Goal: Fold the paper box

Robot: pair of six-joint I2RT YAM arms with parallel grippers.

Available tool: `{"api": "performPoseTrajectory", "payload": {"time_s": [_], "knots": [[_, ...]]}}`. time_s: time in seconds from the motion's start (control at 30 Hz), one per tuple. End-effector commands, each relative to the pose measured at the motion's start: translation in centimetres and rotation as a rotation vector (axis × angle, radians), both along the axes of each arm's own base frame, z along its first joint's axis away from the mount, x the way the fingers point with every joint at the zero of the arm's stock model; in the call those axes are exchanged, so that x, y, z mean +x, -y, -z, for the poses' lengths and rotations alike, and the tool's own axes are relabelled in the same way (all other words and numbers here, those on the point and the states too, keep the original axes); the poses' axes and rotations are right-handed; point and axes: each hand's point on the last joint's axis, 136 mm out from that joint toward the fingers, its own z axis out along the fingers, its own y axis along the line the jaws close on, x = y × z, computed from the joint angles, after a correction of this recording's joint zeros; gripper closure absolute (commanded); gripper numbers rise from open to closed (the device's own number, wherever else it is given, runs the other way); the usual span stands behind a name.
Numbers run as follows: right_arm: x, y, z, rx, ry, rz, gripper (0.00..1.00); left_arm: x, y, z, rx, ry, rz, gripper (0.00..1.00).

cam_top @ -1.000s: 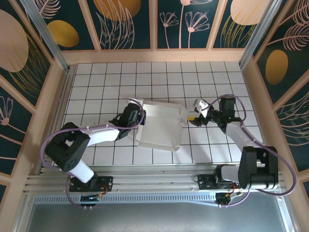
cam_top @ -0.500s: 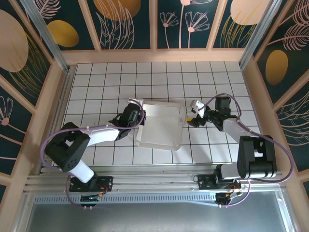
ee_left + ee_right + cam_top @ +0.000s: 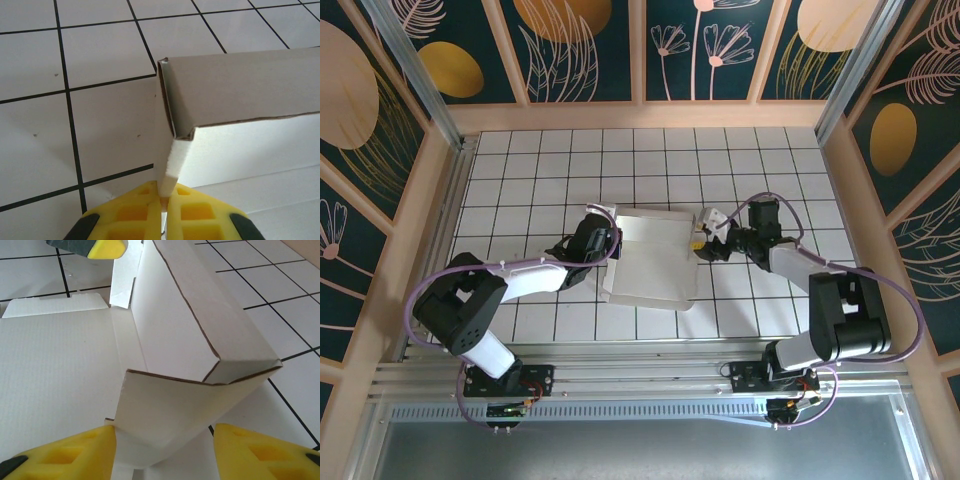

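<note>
White tiled table [image 3: 520, 170] carries the paper box [image 3: 650, 265], partly raised, lying between the two sets of jaws. The left gripper [image 3: 162, 195] has its yellow jaws pressed together on a thin upright edge at the box's corner. The right gripper [image 3: 162, 445] has its jaws spread, the box's folded end standing between them.

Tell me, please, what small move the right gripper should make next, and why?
Probably close the right gripper on the box flap. Its fingers stand apart either side of that flap, while the left gripper is shut on the opposite end.
</note>
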Motion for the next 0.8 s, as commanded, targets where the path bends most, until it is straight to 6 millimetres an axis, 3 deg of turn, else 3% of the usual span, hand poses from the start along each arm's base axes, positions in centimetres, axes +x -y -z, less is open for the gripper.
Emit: {"api": "performPoseTrajectory", "payload": {"time_s": [0.0,0.27,0.43,0.67,0.77], "knots": [[1.8,-0.5,-1.1,0.012,0.033,0.027,0.46,0.5,0.5,-0.9,-0.027,0.015,0.0,0.93],[3.0,-1.9,-1.1,0.044,0.005,0.048,0.47,0.6,0.9,-0.8,-0.03,0.01,0.012,0.93],[4.3,-2.6,-0.7,0.057,-0.031,0.104,0.57,0.6,1.0,-0.8,-0.033,0.01,0.016,0.94],[5.9,-4.3,-0.1,0.04,-0.048,0.185,0.59,0.6,1.1,-0.8,-0.035,0.008,0.021,0.93],[6.8,-4.6,0.0,0.045,-0.067,0.226,0.64,0.6,1.1,-0.8,-0.031,0.007,0.022,0.94]]}}
